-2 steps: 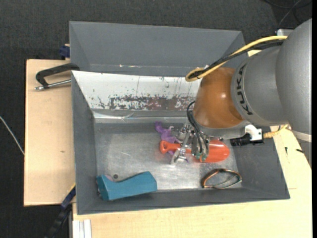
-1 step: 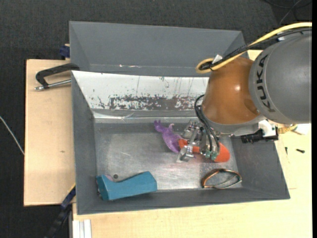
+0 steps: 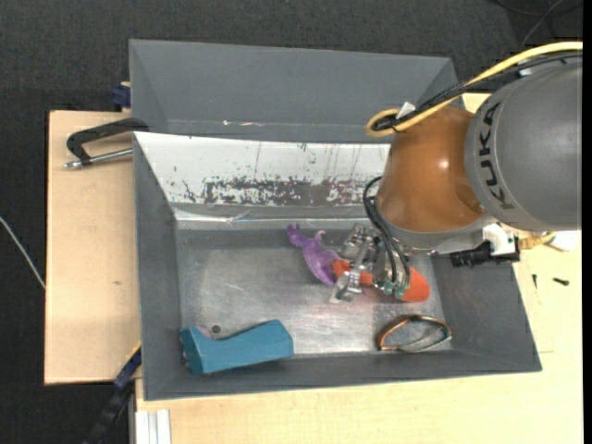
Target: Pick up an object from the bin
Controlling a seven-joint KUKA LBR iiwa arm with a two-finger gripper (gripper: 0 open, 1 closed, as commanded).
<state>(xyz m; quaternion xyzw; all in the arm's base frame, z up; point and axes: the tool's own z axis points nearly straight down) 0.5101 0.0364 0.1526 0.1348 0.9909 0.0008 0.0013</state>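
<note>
Grey metal bin [image 3: 155, 276], arm [image 3: 541, 137] entering from the right. As reference we take the blue wedge-shaped block [image 3: 239, 346], which lies near the bin's front wall, left of centre, long axis roughly left-right and thick end to the right.

The gripper [image 3: 350, 283] sits up and to the right of the blue block, low over the bin floor. It is at the meeting point of two things.

- A small purple soft-looking figure [image 3: 314, 255] lies above and to the right of the block. Its long axis runs diagonally, with the narrow end pointing up-left, away from the block. The lower-right end runs in under the gripper.
- An orange rounded plastic piece with a green patch [image 3: 416, 287] lies further right of the block, beyond the gripper. Its long axis is near horizontal and dips slightly to the right, and the rounded end points right. Its left part is covered by the gripper hardware and cables.

We cannot tell whether the gripper is open or closed, because metal parts and wires overlap there. We also cannot tell whether either thing is actually gripped.

The arm's orange wrist cover [image 3: 425, 178] hides the floor and back wall behind the gripper.

A thin dark-and-brown oval loop [image 3: 413, 333] lies flat, level with the block and well to its right, just below the orange piece. We cannot make out what kind of thing it is.
</note>
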